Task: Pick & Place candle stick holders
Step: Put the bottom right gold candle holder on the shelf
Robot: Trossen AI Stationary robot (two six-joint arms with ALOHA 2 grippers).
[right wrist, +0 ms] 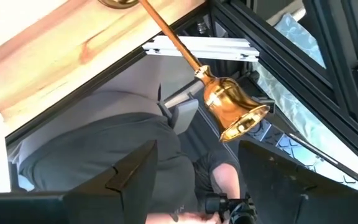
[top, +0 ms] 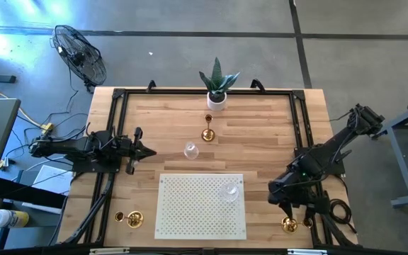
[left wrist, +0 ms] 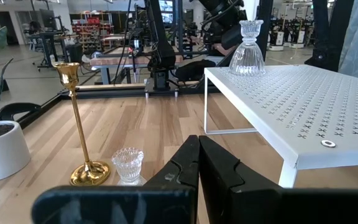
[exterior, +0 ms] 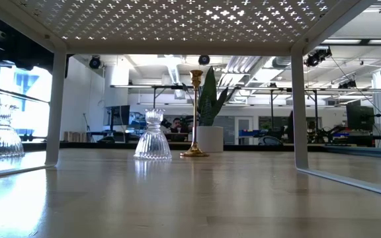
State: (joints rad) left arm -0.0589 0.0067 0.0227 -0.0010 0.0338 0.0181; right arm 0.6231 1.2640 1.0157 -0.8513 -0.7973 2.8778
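A tall gold holder (top: 207, 131) and a small clear glass one (top: 190, 150) stand on their bases mid-table. Another glass holder (top: 230, 191) stands on the white perforated stand (top: 190, 212). One gold holder sits at the near left corner. A third gold holder (top: 290, 225) stands upright by the near right edge; in the right wrist view its cup (right wrist: 235, 112) lies just beyond my open right gripper (right wrist: 194, 155), apart from the fingers. My left gripper (top: 146, 150) rests shut at the table's left side.
A white pot with a green plant (top: 217, 88) stands at the far edge's middle. Black frame rails (top: 299, 127) run along the table's sides. A person in grey (right wrist: 104, 143) shows beyond the table's edge. Bare wood lies between the stand and the right arm.
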